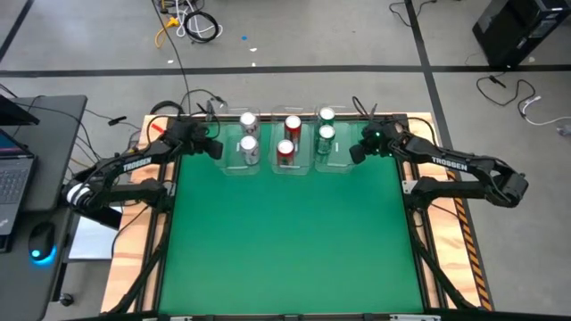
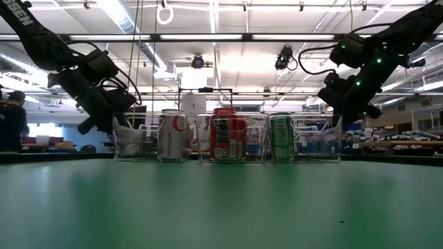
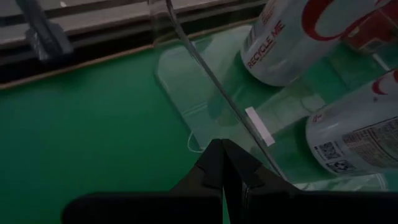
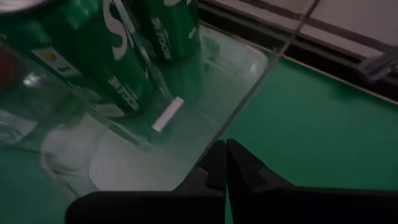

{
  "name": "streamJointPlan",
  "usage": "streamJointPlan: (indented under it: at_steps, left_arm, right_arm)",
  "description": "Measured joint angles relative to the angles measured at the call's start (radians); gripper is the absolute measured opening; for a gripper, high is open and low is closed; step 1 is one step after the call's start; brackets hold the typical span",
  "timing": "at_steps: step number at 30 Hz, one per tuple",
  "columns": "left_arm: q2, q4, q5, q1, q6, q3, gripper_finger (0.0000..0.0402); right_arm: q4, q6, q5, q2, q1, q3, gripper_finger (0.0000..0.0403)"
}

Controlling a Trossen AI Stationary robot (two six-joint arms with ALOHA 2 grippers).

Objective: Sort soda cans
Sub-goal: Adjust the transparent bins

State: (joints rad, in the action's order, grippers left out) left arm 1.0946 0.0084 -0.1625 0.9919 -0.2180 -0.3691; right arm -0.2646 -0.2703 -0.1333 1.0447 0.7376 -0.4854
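Note:
Three clear trays stand side by side at the table's far edge. The left tray [image 1: 230, 166] holds two silver-grey cans [image 1: 249, 147], the middle tray [image 1: 302, 166] two red cans [image 1: 285, 150], and the right tray [image 1: 340, 161] two green cans [image 1: 326, 135]. All the cans stand upright on the tray floors. My left gripper [image 3: 222, 149] is shut and hangs just outside the left tray's outer wall [image 3: 211, 81], beside the silver-grey cans [image 3: 357, 140]. My right gripper [image 4: 225, 149] is shut just outside the right tray's outer wall [image 4: 249, 93], beside the green cans [image 4: 93, 56]. Both are raised off the table.
The green mat [image 1: 285, 241] stretches bare from the trays to the near edge. Cables [image 1: 192, 100] lie behind the trays at the far edge. A laptop [image 1: 11, 169] and a mouse [image 1: 40, 239] sit on a desk to the left. A person [image 2: 12, 121] stands far off in the room.

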Motion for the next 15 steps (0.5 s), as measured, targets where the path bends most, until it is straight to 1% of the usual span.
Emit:
streamJointPlan:
  at_steps: [4, 9, 15]
  left_arm:
    - [0.000, 0.027, 0.005, -0.019, 0.000, 0.001, 0.0000]
    - [0.014, 0.049, 0.014, -0.030, 0.000, 0.001, 0.0000]
    - [-0.004, 0.093, 0.005, -0.032, 0.000, 0.001, 0.0000]
  right_arm:
    - [0.037, 0.000, 0.012, 0.000, 0.001, 0.002, 0.0000]
    - [0.044, 0.005, 0.021, 0.000, 0.005, 0.002, 0.0000]
    - [0.048, 0.037, -0.007, -0.020, 0.005, 0.002, 0.0000]
